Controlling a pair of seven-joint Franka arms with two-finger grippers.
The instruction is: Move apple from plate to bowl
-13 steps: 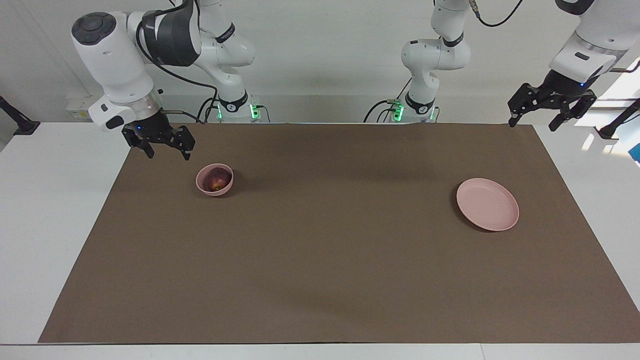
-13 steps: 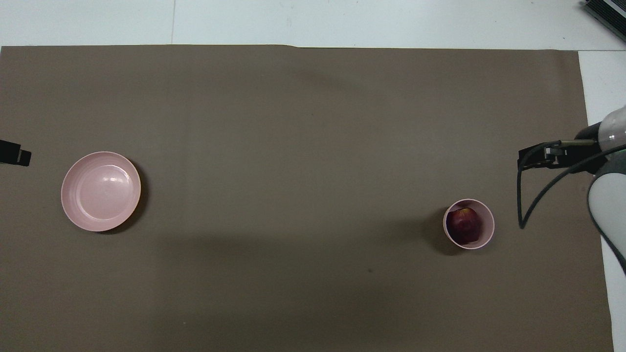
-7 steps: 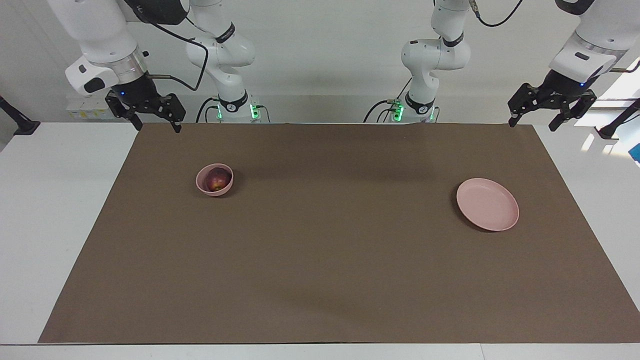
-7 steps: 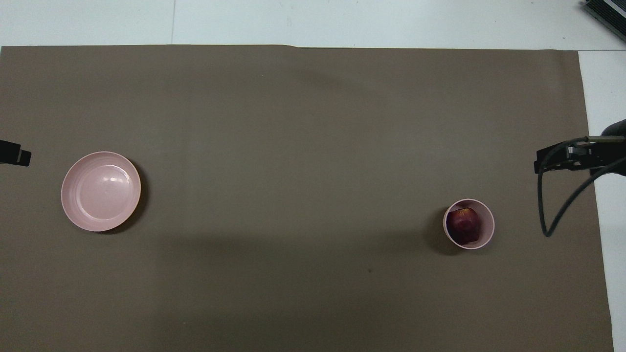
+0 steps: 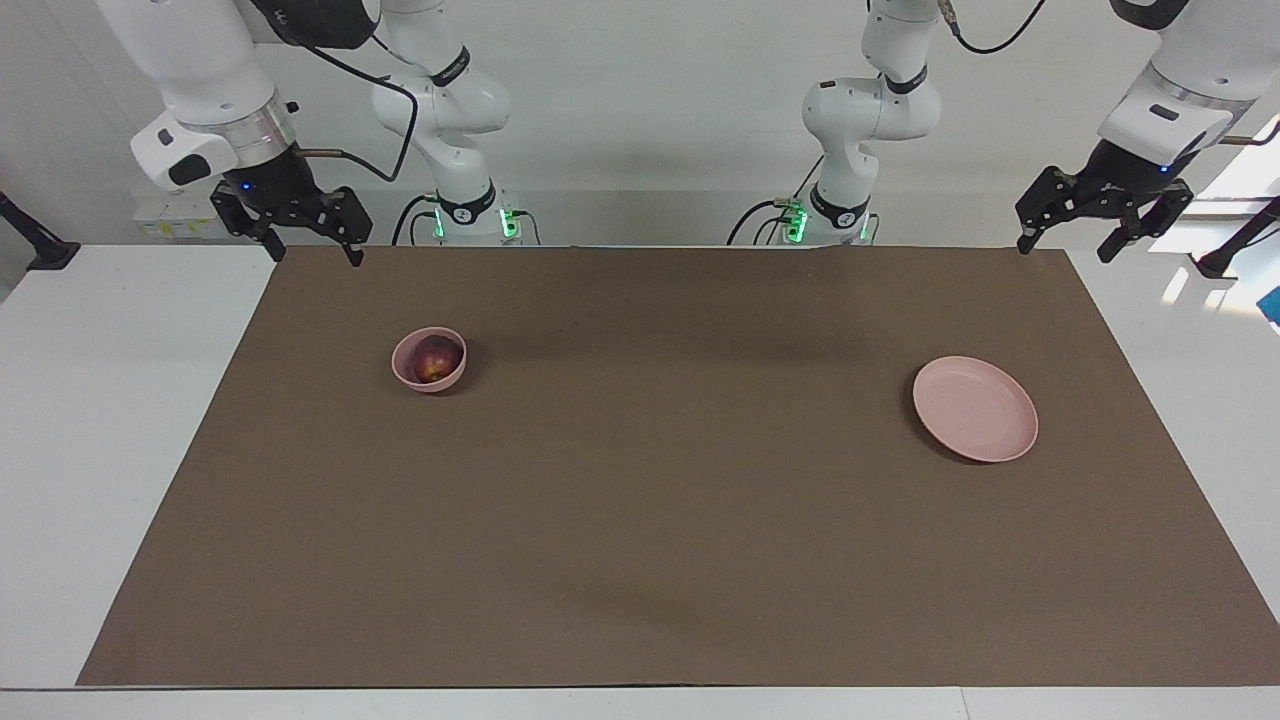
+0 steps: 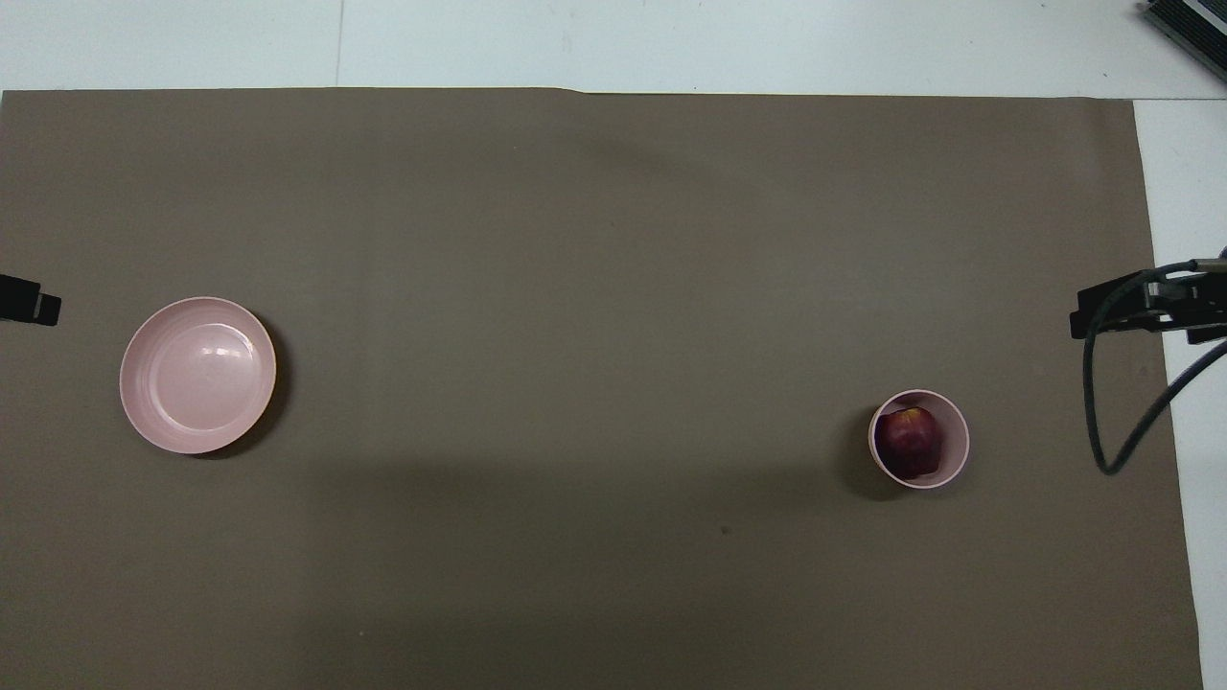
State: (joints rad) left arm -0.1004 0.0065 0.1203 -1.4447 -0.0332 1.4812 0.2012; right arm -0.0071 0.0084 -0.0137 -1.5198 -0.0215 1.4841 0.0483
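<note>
— Where is the small round dark red apple with a yellowish patch (image 5: pixel 436 359)?

— Inside the small, deep, pale pink bowl (image 5: pixel 404 371), which stands upright on the brown mat toward the right arm's end of the table. The apple nearly fills the bowl and sits below its rim.

— And the flat, round, pale pink plate with a shallow rim (image 5: pixel 976 409)?

— Lying flat and bare on the same mat toward the left arm's end of the table, well apart from the bowl and slightly farther from the robots. It is plainly wider than the bowl, its surface catching a faint sheen.
</note>
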